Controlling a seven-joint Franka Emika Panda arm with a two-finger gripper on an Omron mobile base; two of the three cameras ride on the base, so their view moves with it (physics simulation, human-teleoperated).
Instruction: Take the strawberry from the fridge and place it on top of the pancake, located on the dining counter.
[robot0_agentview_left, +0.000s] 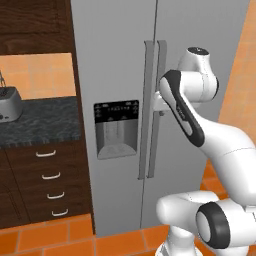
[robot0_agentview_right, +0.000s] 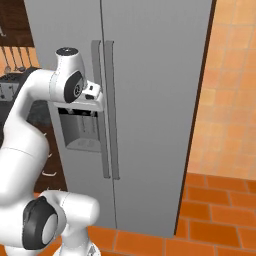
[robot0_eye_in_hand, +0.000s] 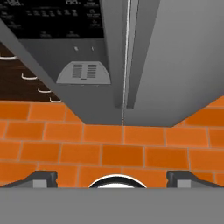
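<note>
**Tool spread wide at the closed fridge doors**

To the left of the tool, a dark speckled table (robot0_agentview_left: 42, 120) over dark wood drawers (robot0_agentview_left: 47, 182) is seen, with a grey appliance (robot0_agentview_left: 9, 104) set on it. Next to the right, the fridge (robot0_agentview_left: 115, 65) is seen with both doors closed, and its black-panelled water dispenser (robot0_agentview_left: 116, 128) lies just left of the tool. The tool (robot0_eye_in_hand: 112, 178) is held close in front of the two vertical door handles (robot0_agentview_right: 107, 110), pointed down along the door seam toward the orange tiled floor (robot0_eye_in_hand: 109, 153). Its jaws are spread fully apart and nothing is gripped between them. The strawberry cannot be seen, the fridge being shut. To the right, an orange tiled wall (robot0_agentview_right: 230, 90) is seen.
</note>
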